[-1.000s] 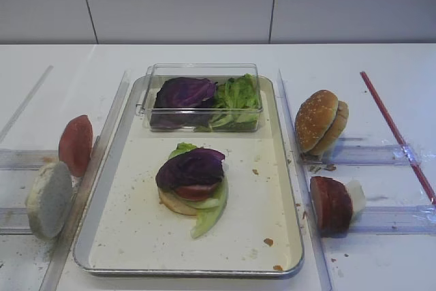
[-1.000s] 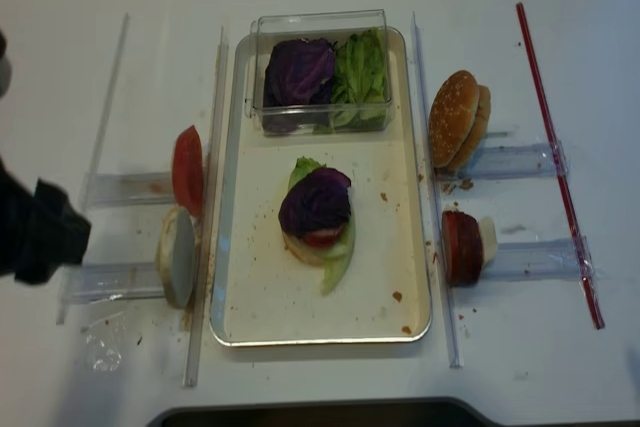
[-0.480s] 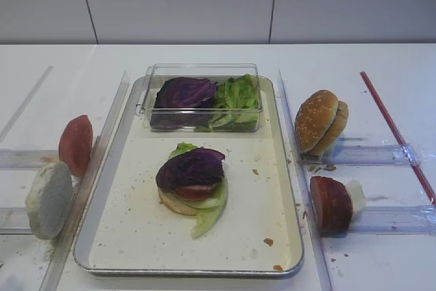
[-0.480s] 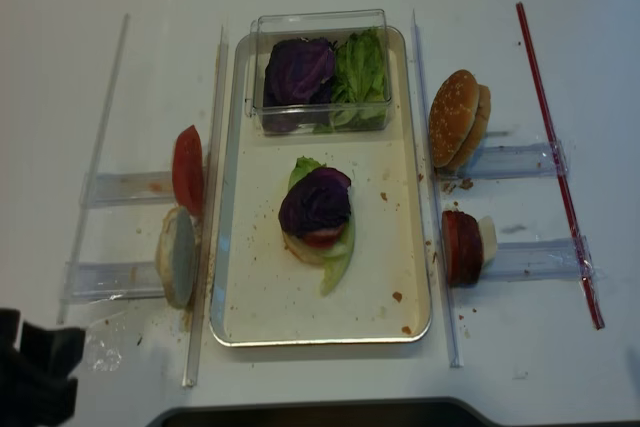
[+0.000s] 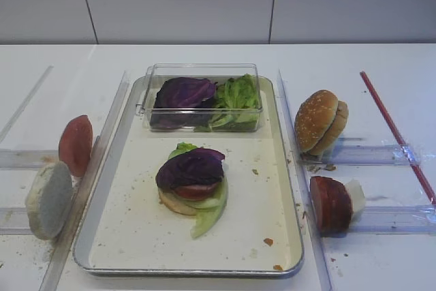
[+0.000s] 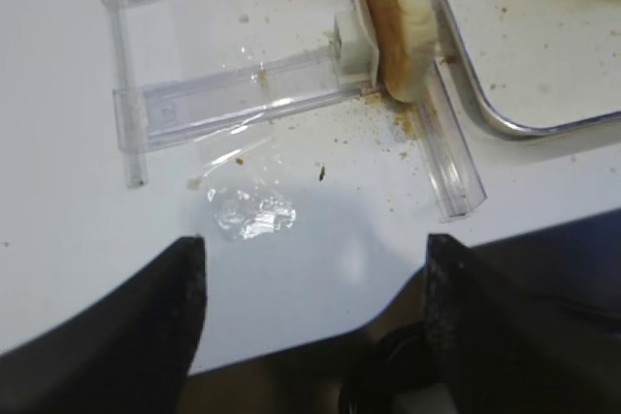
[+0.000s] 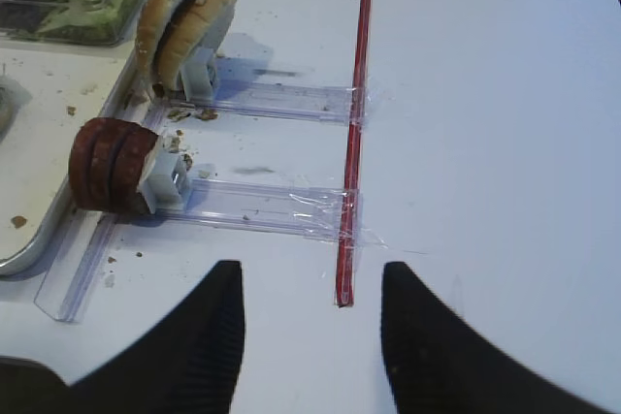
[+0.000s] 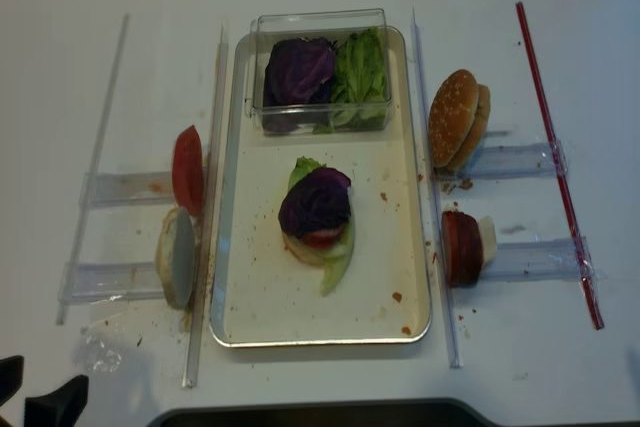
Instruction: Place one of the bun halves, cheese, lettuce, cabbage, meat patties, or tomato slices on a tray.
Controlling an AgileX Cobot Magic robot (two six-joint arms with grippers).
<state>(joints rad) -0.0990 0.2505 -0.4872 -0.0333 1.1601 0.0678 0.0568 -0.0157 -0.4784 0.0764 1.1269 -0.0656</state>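
On the silver tray (image 5: pixel 289 235) lies a stack: bun half, lettuce, tomato slice, with a purple cabbage leaf (image 5: pixel 191 167) on top. Two sesame bun halves (image 5: pixel 320 120) and the meat patties (image 5: pixel 330 204) stand in holders to the right of the tray. A tomato slice (image 5: pixel 75 144) and a pale bun half (image 5: pixel 49 199) stand to its left. Cheese is out of view. My left gripper (image 6: pixel 315 251) hangs open and empty over the table's near left edge, also seen in the realsense view (image 8: pixel 40 379). My right gripper (image 7: pixel 310 283) is open and empty, nearer than the patties (image 7: pixel 109 164).
A clear plastic box (image 5: pixel 203 97) holding cabbage and lettuce sits at the tray's far end. Clear rails run along both sides of the tray. A red strip (image 7: pixel 354 133) is taped across the right holders. Crumpled clear film (image 6: pixel 250 212) and crumbs lie by the left gripper.
My left arm has drawn back from beside the left holders toward the near left corner of the table. The food has not moved.
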